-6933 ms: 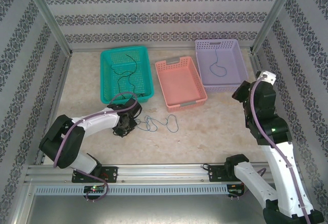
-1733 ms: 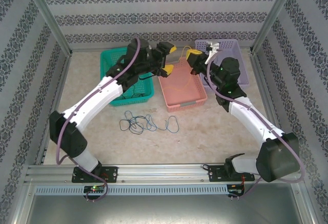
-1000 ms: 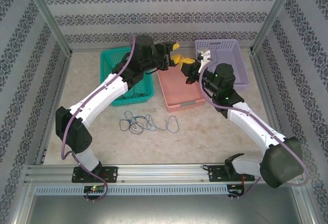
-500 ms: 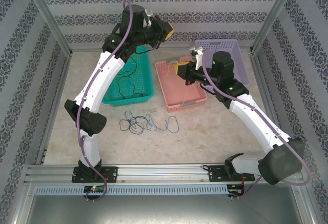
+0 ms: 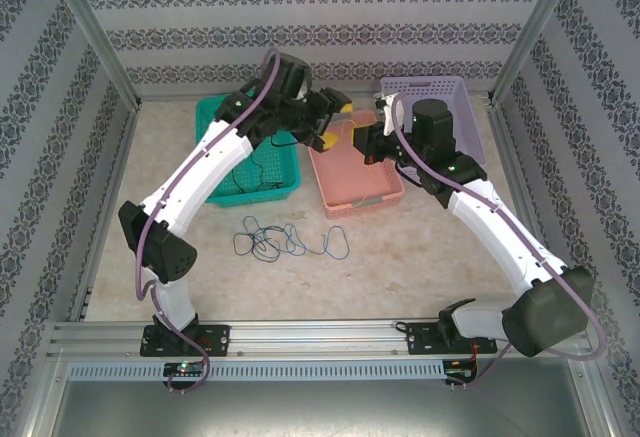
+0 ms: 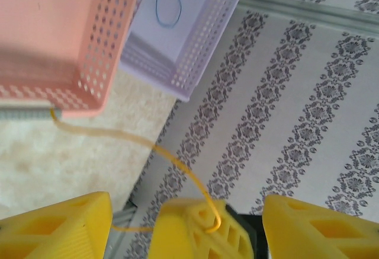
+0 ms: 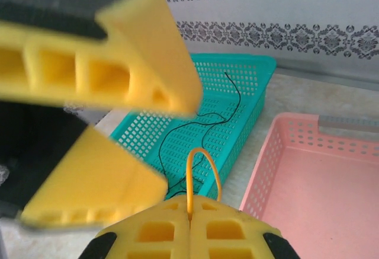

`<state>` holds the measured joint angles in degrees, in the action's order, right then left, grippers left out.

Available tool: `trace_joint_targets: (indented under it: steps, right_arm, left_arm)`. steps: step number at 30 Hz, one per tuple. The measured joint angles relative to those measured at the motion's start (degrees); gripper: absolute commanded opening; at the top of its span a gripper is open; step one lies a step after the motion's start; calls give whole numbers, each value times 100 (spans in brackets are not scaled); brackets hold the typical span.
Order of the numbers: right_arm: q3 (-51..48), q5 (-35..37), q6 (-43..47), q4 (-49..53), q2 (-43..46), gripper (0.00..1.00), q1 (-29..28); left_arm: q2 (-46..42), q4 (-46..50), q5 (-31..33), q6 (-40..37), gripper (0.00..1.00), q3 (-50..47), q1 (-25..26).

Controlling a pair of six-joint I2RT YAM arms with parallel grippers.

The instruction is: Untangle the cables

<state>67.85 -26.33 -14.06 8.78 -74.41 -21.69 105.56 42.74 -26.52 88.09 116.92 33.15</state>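
Cables (image 5: 285,241), blue and black, lie tangled on the table (image 5: 390,257) before the teal basket (image 5: 207,115) in the overhead view, with the left gripper (image 5: 330,125) and right gripper (image 5: 367,143) close together above the pink basket (image 5: 355,177). At the left wrist its fingers (image 6: 59,226) stand wide apart, holding nothing (a blue cable (image 6: 169,1) lies in the purple basket (image 6: 201,40)). At the right wrist the fingers (image 7: 154,235) are pinched together on a yellow cable (image 7: 201,149) loop, a black cable (image 7: 204,115) lying in the teal basket beyond
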Motion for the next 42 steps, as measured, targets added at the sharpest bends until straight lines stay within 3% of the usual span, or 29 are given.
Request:
trace_joint_targets:
  steps: [6,14,16,18,22,28,35,42]
  right_arm:
    - [2,146,61,-127,-39,0,-109]
    - [2,-122,50,-118,-76,0,-181]
    - [2,-216,26,-66,-85,0,-179]
    - [37,-334,-63,-52,-131,0,-164]
    - [264,-763,-337,-9,-319,0,-13]
    - [800,-1904,-1069,42,-859,0,286]
    - [870,-2822,-1609,393,-1228,0,295]
    - [903,-2968,-1602,824,-1316,0,280]
  left_arm:
    - [-162,-535,101,826,59,-654,83]
    - [-44,-726,385,846,11,-474,-59]
    - [9,-717,424,691,2,-306,-98]
    - [57,-590,420,466,0,-120,-114]
    - [361,-118,393,-393,0,640,-122]
    - [1366,885,138,-2695,0,2577,-140]
    - [1180,1565,699,-5748,0,2312,-127]
    - [968,1513,922,-7224,0,1799,-39]
